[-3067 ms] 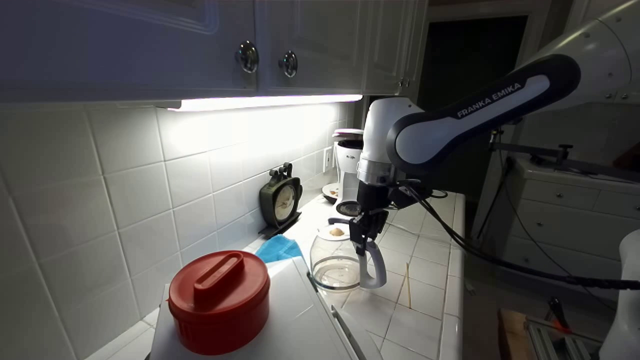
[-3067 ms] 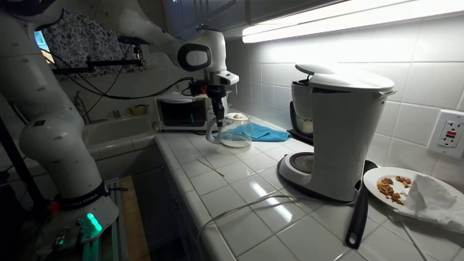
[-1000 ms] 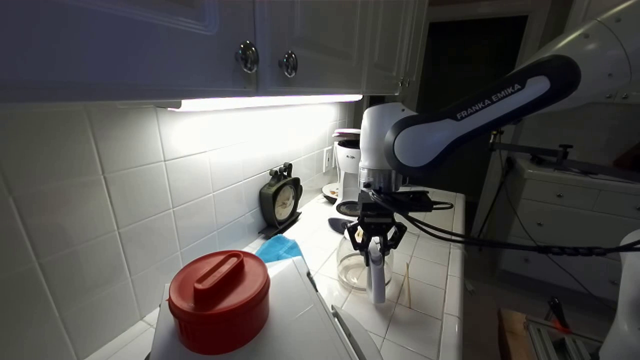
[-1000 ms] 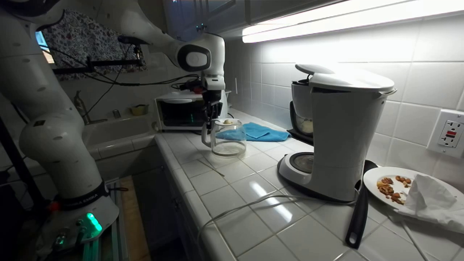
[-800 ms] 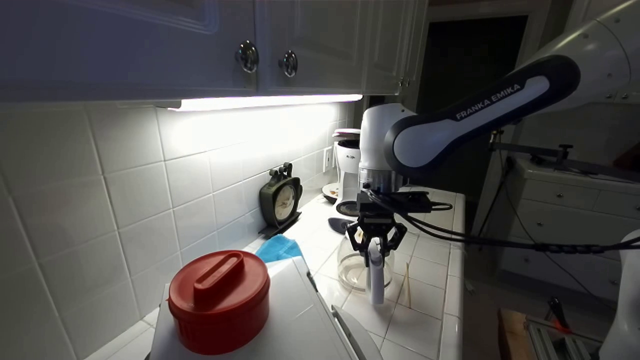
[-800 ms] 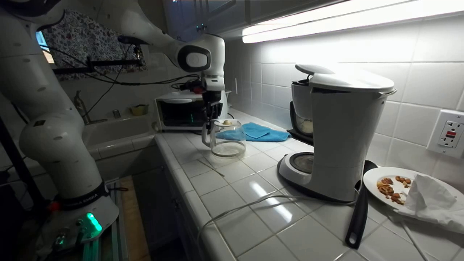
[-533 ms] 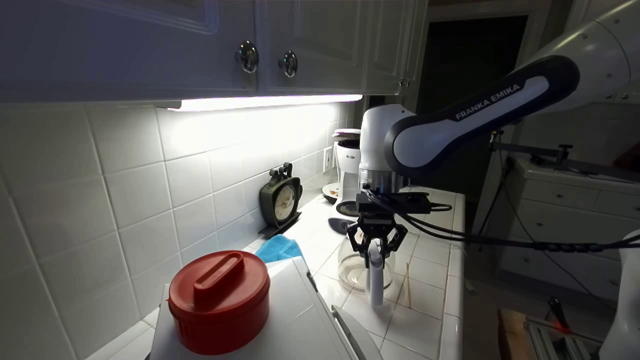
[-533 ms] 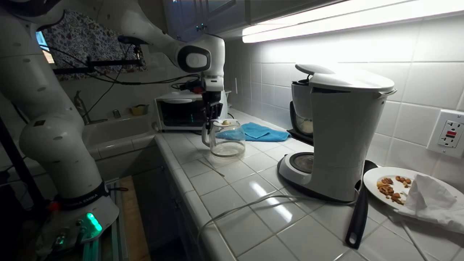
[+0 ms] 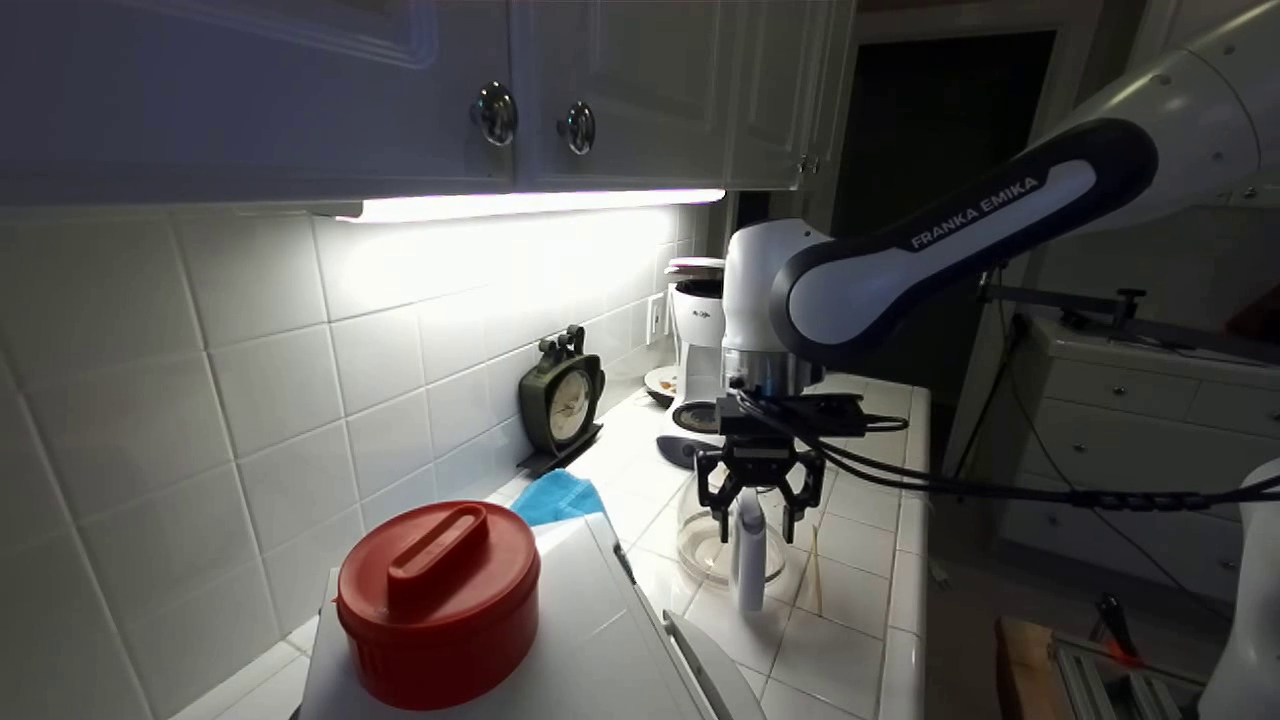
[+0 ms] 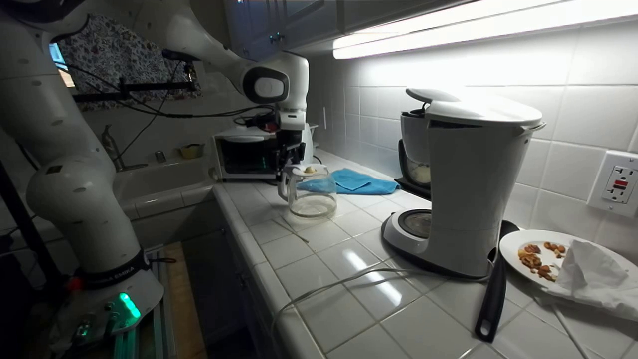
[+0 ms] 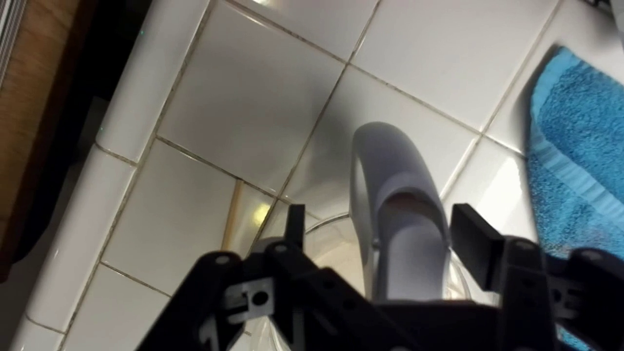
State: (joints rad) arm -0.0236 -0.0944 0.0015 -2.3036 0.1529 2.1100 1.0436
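Note:
A clear glass carafe (image 10: 314, 194) with a pale grey handle (image 9: 748, 570) stands upright on the tiled counter. On its white lid (image 10: 299, 171) sits a small tan piece (image 10: 310, 169). My gripper (image 9: 755, 525) points down over the handle, jaws apart, one finger on each side of it. In the wrist view the handle (image 11: 392, 161) runs between the fingers (image 11: 294, 224). A gap shows at the left; at the right the pad is close to the handle, and whether it touches I cannot tell. The gripper hides part of the carafe in an exterior view.
A white coffee maker (image 10: 468, 199) stands farther along the counter, its cord (image 10: 339, 286) trailing to the edge. Near the carafe lie a blue towel (image 10: 366, 183) and a thin stick (image 10: 291, 231). A red lidded container (image 9: 440, 610) tops the toaster oven (image 10: 251, 155).
Over the last three seconds the carafe was turned and shifted with my gripper on its handle. Within the last half second the jaws spread off the handle, and the arm dropped slightly.

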